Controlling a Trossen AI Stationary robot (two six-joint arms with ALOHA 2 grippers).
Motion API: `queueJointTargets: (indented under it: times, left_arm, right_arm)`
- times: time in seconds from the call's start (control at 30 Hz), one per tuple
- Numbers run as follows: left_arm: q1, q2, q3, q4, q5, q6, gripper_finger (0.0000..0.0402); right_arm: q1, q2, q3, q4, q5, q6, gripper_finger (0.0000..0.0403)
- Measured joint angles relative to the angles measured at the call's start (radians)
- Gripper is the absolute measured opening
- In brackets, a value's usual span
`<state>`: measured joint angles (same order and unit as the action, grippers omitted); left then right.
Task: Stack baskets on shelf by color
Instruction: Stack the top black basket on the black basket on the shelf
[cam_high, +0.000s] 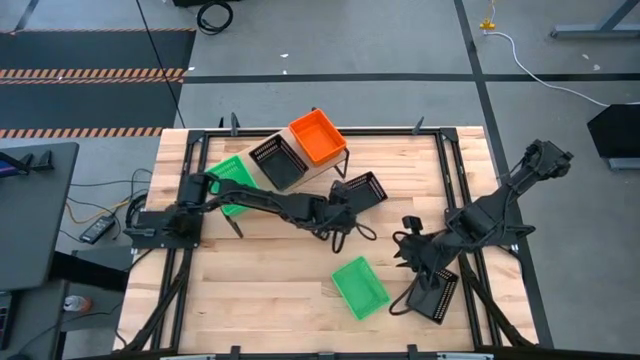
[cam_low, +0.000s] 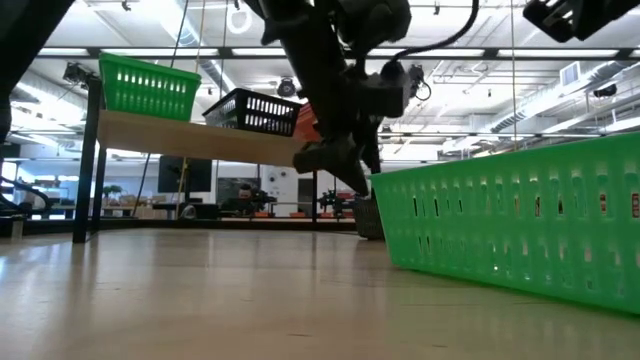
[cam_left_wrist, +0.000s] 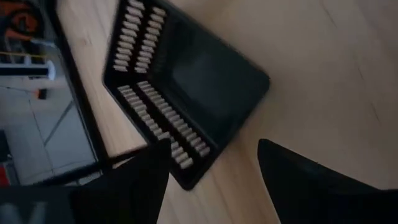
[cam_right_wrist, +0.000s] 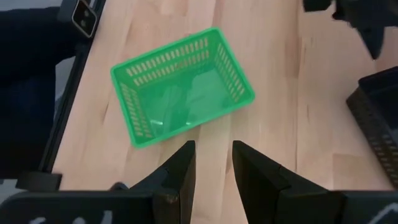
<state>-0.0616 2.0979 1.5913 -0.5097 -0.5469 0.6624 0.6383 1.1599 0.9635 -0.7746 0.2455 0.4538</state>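
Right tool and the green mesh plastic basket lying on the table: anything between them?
Nothing; right tool faces green mesh plastic basket across bare wood, seen in right wrist view.

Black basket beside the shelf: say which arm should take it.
Left. The left gripper, jaws open, hovers right over that black basket; the right gripper is across the table, facing the green basket.

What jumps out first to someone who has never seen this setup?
The bright colours: an orange basket and a green basket at the two ends of the shelf, a black one between them. Another green basket lies on the table, and the left claw hovers open by a tilted black basket.
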Motion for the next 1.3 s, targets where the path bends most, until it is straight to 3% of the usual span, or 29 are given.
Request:
queueJointTargets:
  times: [0.47, 0.6, 0.9, 1.13, 1.3]
  left_arm:
    - [0.008, 0.071, -0.003, 0.020, 0.057, 0.025, 0.0214]
    - [0.008, 0.082, -0.002, 0.028, 0.052, 0.009, 0.0169]
    - [-0.014, 0.075, -0.001, 0.036, 0.042, -0.004, 0.0018]
    - [-0.083, 0.075, 0.000, 0.035, -0.043, 0.051, 0.0029]
    - [-0.143, 0.075, 0.060, 0.010, -0.119, 0.063, 0.0013]
  right_arm:
    - [0.003, 0.000, -0.065, 0.005, -0.004, 0.065, 0.0113]
    - [0.003, 0.000, -0.068, 0.005, -0.007, 0.073, 0.0113]
    - [0.003, 0.000, -0.068, 0.011, -0.012, 0.087, 0.0113]
    - [0.003, 0.000, -0.068, 0.020, -0.013, 0.104, 0.0113]
    - [0.003, 0.000, -0.068, 0.045, -0.024, 0.113, 0.0113]
